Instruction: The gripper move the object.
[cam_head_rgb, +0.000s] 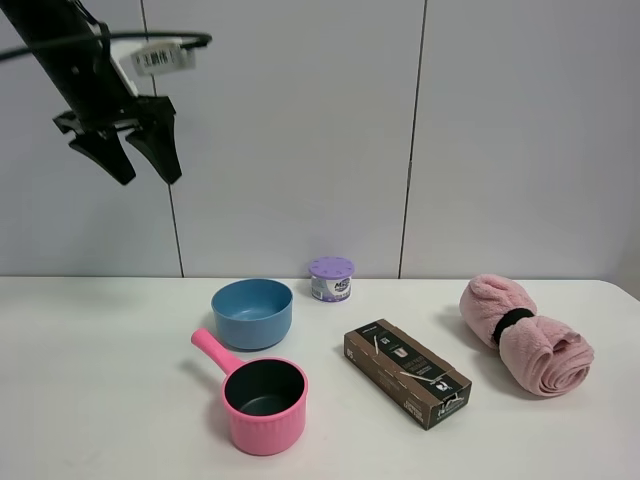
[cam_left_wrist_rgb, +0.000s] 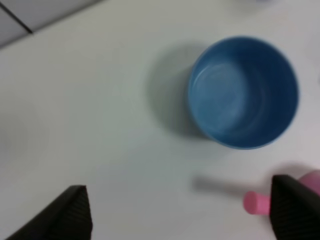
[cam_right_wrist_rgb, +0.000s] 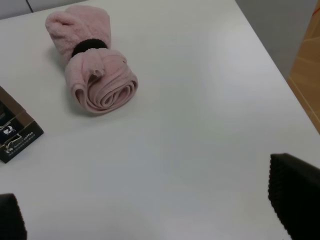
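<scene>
Nothing is held yet: the left gripper (cam_head_rgb: 148, 175) hangs spread open, likely needing to descend onto the blue bowl (cam_head_rgb: 252, 312) near the table's (cam_head_rgb: 100, 400) far edge.

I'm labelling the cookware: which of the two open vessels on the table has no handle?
The blue bowl, smooth and round, standing behind the pink saucepan, which has a straight handle sticking out.

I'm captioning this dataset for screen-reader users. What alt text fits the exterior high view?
A black two-fingered gripper hangs open high above the left of a white table, holding nothing. On the table sit a blue bowl, a pink saucepan in front of it, a purple-lidded tub, a dark box and a rolled pink towel.
</scene>
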